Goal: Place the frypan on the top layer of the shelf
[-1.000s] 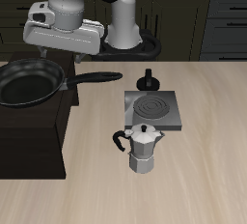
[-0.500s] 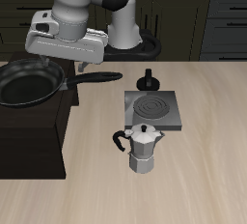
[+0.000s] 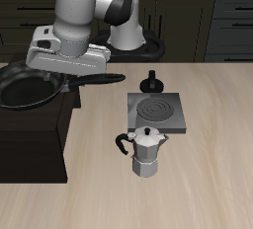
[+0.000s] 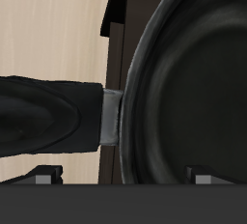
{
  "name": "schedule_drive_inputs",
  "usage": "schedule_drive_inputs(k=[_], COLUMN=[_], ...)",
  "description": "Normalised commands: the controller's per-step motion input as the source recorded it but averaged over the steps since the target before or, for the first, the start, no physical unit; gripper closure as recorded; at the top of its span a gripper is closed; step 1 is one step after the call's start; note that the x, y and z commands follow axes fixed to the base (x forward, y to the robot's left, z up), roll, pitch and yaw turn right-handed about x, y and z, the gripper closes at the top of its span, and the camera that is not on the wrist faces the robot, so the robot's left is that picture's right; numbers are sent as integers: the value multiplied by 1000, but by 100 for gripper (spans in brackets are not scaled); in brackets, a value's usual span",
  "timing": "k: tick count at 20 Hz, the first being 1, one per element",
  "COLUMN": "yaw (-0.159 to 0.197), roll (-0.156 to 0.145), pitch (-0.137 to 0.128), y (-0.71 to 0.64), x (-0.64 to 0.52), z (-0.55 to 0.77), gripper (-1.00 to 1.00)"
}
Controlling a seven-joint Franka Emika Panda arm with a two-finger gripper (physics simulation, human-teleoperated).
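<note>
The glossy black frypan point(image 3: 28, 87) rests flat on the dark top board of the shelf point(image 3: 35, 149). Its long handle point(image 3: 101, 78) juts out past the shelf's edge over the table. My gripper point(image 3: 75, 69) hovers just above the place where the handle joins the pan. In the wrist view the frypan point(image 4: 193, 93) and its handle point(image 4: 43, 117) lie below my gripper point(image 4: 123, 176). The two fingertips point(image 4: 43, 178) stand wide apart and touch nothing, so the gripper is open.
A silver moka pot point(image 3: 146, 152) stands near the table's middle, and a square grey burner plate point(image 3: 155, 110) lies just behind it. A small black funnel-like piece point(image 3: 151, 79) sits farther back. Dark drawer cabinets point(image 3: 227, 26) line the wall behind.
My gripper has come down in the exterior view, closer over the pan's handle joint. The frypan has stayed where it was on the shelf top.
</note>
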Motion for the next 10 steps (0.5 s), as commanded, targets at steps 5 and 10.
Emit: schedule_drive_inputs(k=[5,10], yaw=[-4,-33], roll=[-11,19], pitch=[38,38], y=[-133,-1], x=[94,53], z=[-468,-345], gripper=[-100,-100])
